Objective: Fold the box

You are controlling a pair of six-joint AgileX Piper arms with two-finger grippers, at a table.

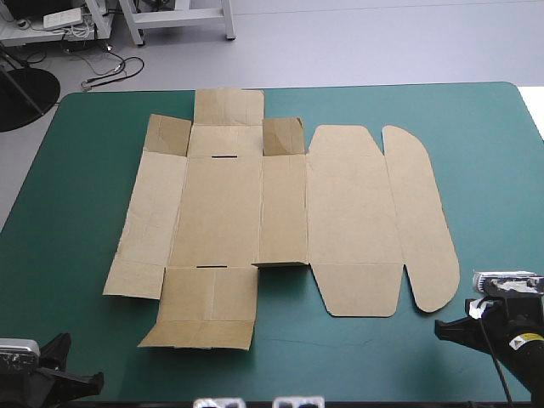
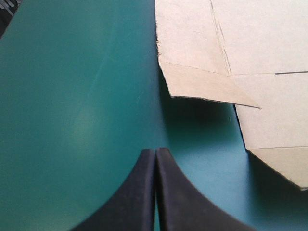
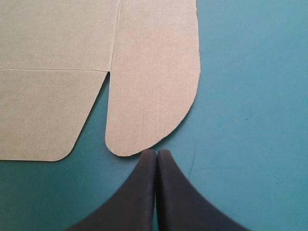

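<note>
Box [image 1: 255, 204] is one flat cut sheet, unfolded, lying around the middle of the table [image 1: 484, 170] on the teal-green cover, a bit left of centre. No wall is raised yet. The two small far flaps look slightly tilted up, but that's hard to confirm from above.

Left gripper [image 2: 155, 151]: jaws pressed together, empty, over bare cover near the sheet's near-left corner [image 2: 207, 89] and apart from it. That corner sits lifted, with shadow under it.

Right gripper [image 3: 156, 151]: jaws also pressed together, empty, tip just beside the near end of the rounded lid flap [image 3: 154, 96].

Handling, my read:
- Thin board, light, stiff across the panels. It bends readily only along the scored creases.
- Flat on the cover it offers little edge to pinch and will likely slide if pushed.
- Best hold is a lifted edge, e.g. that near-left corner. Spread the jaws first, pinch the flap close to a crease, then hinge it up.
- Pin the base panel with the other arm so the sheet doesn't skate.
</note>
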